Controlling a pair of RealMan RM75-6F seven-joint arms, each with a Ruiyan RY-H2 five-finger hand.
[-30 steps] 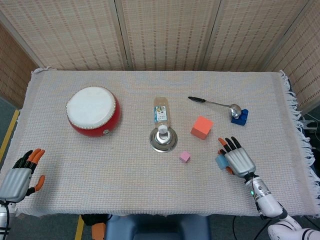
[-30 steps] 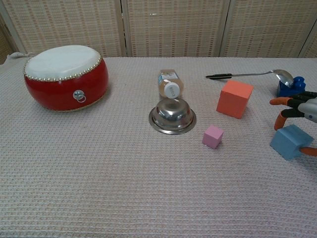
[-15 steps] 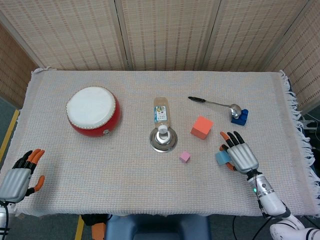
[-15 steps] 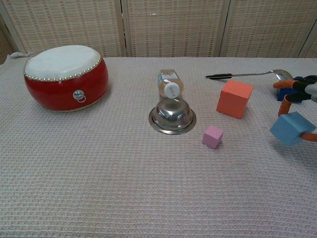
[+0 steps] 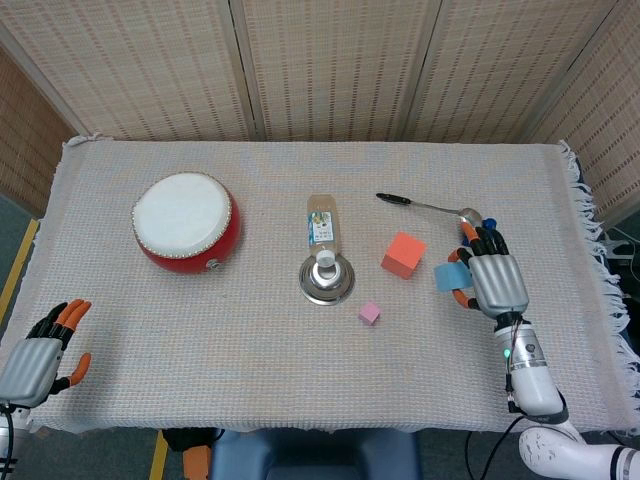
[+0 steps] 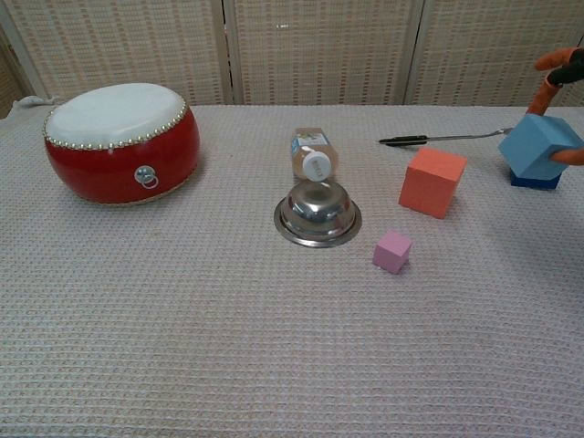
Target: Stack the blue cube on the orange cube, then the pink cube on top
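My right hand (image 5: 494, 280) holds the blue cube (image 5: 448, 276) up off the cloth, just right of the orange cube (image 5: 403, 254). In the chest view the blue cube (image 6: 540, 146) hangs tilted at the right edge, with only the fingertips (image 6: 558, 62) of that hand showing above it, higher than the orange cube (image 6: 432, 182). The small pink cube (image 5: 370, 313) lies on the cloth in front of the orange one, also seen as the pink cube (image 6: 392, 251) in the chest view. My left hand (image 5: 42, 353) hovers open above the near left corner of the table.
A red drum (image 5: 186, 221) stands at the left. A metal bowl (image 5: 327, 279) lies upside down mid-table with a bottle (image 5: 321, 224) lying behind it. A spoon (image 5: 430, 206) and a dark blue brick (image 6: 535, 181) lie at the back right.
My right hand has lifted the blue cube off the cloth and carried it up and away from me, toward the orange cube. The left hand has stayed put.
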